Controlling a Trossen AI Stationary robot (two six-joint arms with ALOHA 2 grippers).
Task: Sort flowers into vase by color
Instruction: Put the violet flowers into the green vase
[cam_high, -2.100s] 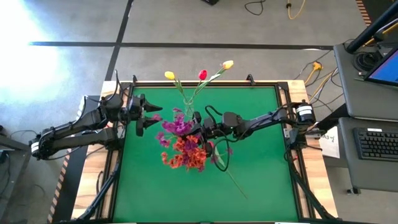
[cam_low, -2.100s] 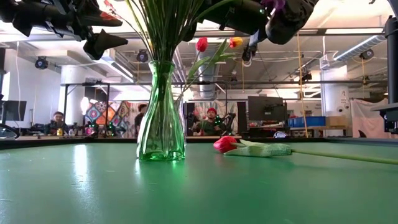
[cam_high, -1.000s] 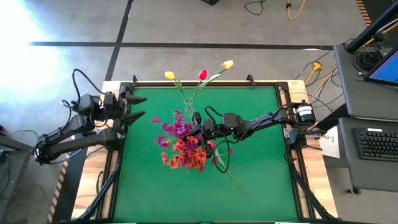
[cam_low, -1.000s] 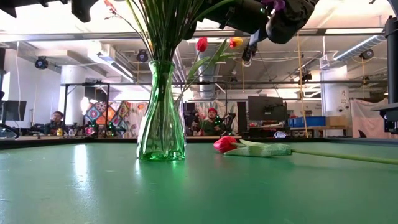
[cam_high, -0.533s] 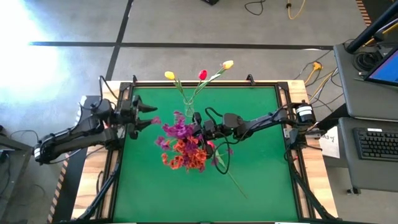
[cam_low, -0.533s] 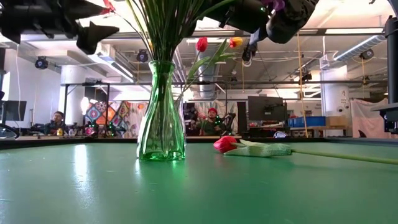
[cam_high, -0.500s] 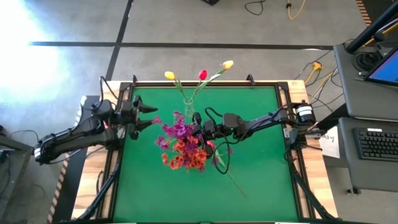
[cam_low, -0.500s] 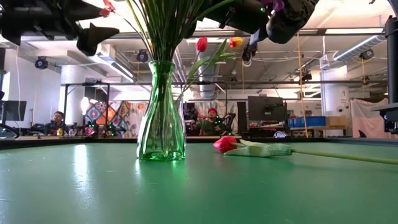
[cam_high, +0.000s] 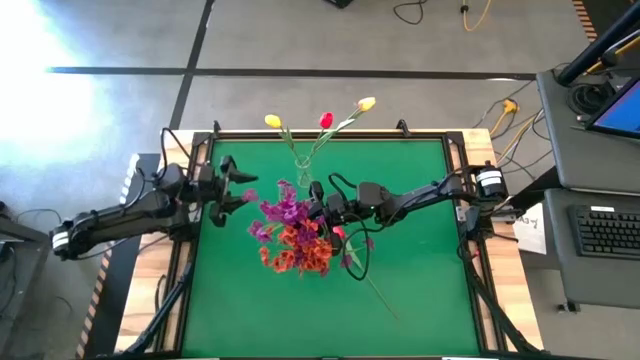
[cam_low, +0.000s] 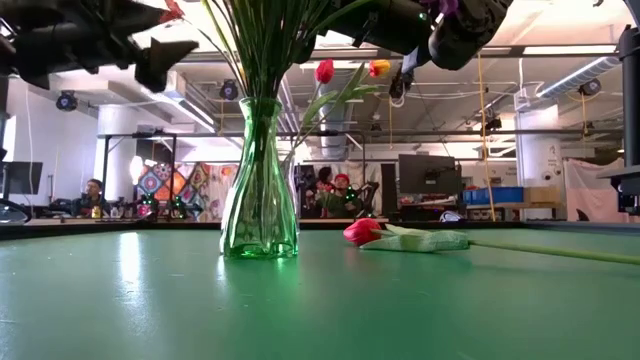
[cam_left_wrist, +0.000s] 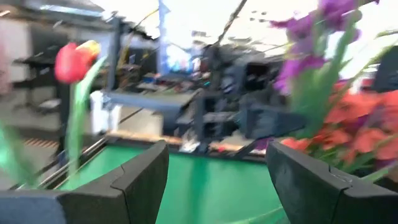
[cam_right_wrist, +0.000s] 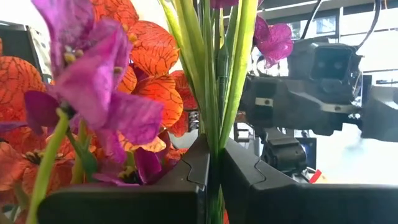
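The clear glass vase (cam_low: 259, 180) stands on its base on the green mat (cam_high: 420, 260), full of green stems. Yellow tulips (cam_high: 272, 121) and a red tulip (cam_high: 326, 120) lean toward the far edge. Purple sprays (cam_high: 285, 208) and orange-red sprays (cam_high: 300, 252) lean toward the near side. One pink-red tulip (cam_low: 363, 232) lies flat on the mat right of the vase. My right gripper (cam_right_wrist: 214, 177) is shut on stems above the vase. My left gripper (cam_high: 245, 188) hovers open, left of the bouquet, with nothing between its fingers (cam_left_wrist: 140, 180). My right gripper pinches a bundle of several green stems (cam_right_wrist: 214, 134) between its two fingers (cam_right_wrist: 186, 174), above the vase's mouth and below the blossoms. The fingers come nearly level from the table's right and lie across the stems. The stems stand upright, their lower ends in the vase.
A raised frame (cam_high: 330, 136) runs round the mat. The lying tulip's long stem (cam_high: 378, 292) stretches toward the near right. Open mat lies on the near side and at the right. A desk with a keyboard (cam_high: 610, 230) stands beyond the table's right edge. People sit in the room behind.
My left gripper has turned a little but hardly changed its place, staying open. My right gripper has kept still on the stems, and the flowers and vase have not moved.
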